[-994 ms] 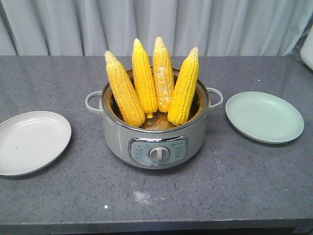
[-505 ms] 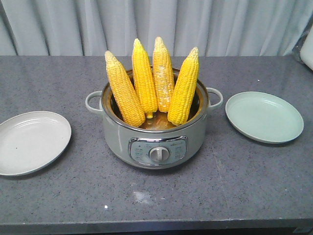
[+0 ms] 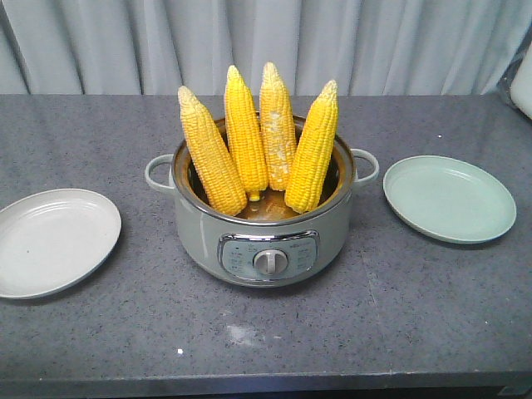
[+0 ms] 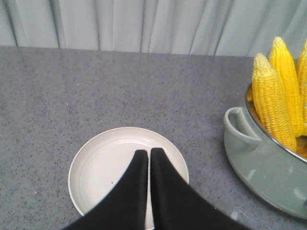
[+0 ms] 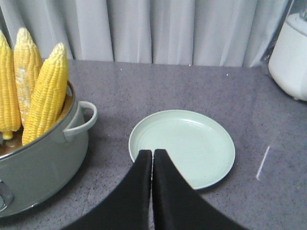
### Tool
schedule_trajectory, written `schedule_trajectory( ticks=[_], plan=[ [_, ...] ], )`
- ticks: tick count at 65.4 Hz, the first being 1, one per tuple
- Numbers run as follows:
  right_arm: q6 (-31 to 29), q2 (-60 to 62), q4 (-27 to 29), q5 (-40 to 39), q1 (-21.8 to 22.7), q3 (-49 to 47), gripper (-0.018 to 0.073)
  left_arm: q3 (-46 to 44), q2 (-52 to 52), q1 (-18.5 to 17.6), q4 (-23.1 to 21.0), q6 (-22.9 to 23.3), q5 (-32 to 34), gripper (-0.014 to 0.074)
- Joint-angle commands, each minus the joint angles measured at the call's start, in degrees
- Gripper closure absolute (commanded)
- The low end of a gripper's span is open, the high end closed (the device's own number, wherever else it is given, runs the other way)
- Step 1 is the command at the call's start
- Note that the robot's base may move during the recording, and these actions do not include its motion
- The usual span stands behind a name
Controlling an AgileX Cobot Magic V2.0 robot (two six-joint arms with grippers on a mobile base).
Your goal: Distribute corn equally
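The left hand (image 4: 147,154) is held clenched and empty short of the white plate (image 4: 96,163), the right hand (image 5: 152,154) likewise short of the green plate (image 5: 192,143). The corn (image 3: 246,137) is stood upright in the pot (image 3: 199,233) between the plates; judged stiff, weighty and slick (perhaps wet), it is best gripped mid-length. The cob bases are visible inside the pot

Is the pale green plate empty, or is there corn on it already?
Empty. The green plate shows only bare surface; all four corn cobs stand in the pot.

Left pincer (image 4: 149,154) closed; right pincer (image 5: 152,155) closed
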State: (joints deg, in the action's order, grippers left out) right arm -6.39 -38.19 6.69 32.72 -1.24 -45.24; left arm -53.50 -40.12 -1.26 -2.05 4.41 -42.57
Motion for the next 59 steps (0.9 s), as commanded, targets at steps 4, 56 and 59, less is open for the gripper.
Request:
schedule_trajectory(
  ticks=[4,56,59],
  plan=[
    [-0.5,-2.2,-0.1,-3.4,0.3,-2.0,0.0568,-1.9,-1.2,0.0,-0.5,0.4,2.9,0.0601],
    [-21.6,-15.7,20.7,1.5,0.3,-7.7,-0.0146,-1.9,-7.6,-4.0,-31.8,-34.9,-5.1,-0.0031],
    [-23.8,-17.4,23.4,2.1,0.3,-9.5,-0.014,-1.9,-8.7,-6.4,-32.1,-35.8,-5.0,-0.0029]
  ],
)
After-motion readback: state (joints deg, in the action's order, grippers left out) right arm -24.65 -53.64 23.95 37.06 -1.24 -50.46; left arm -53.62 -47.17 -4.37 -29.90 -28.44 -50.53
